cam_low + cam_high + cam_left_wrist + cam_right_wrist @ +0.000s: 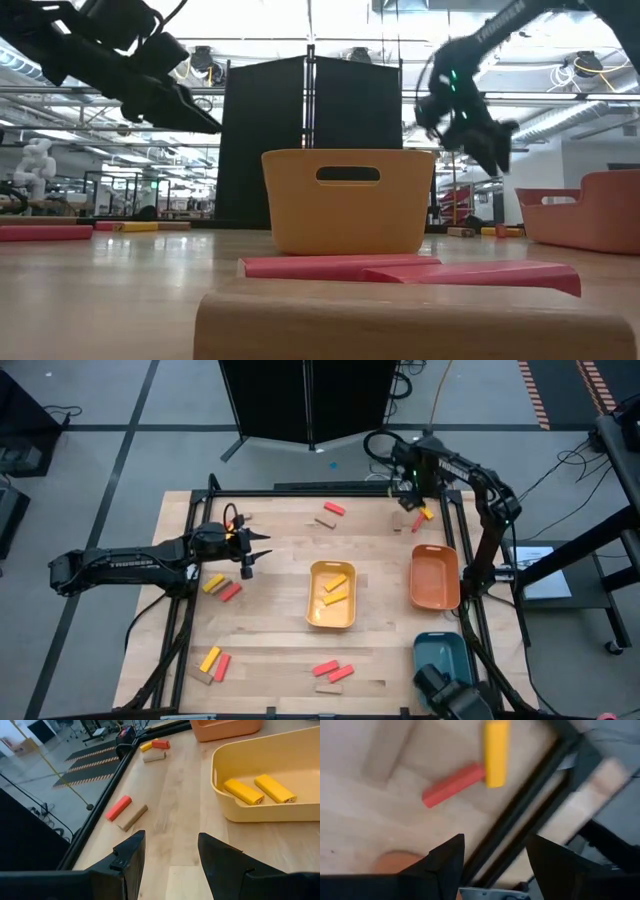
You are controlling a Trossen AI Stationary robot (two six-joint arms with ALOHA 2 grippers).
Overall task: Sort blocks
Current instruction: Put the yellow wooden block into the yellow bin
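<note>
Small blocks lie flat about the table. A red block [452,785], a yellow block [496,752] and a tan block [385,750] lie together at the far right corner. My right gripper [408,498] hangs open above them, pointing steeply down and touching nothing. My left gripper [255,552] hovers open over the table's left part, aimed toward the yellow tray [313,610]. Two yellow blocks [243,791] [275,788] lie in that tray. A red block [118,808] and a tan block [132,817] lie by the far edge.
An orange tray [435,600] stands right of the yellow tray, and a teal tray [445,655] sits at the near right. More blocks lie at the left [214,583], near left [210,658] and near middle [325,668]. A dark frame rail [530,805] borders the table beside the corner blocks.
</note>
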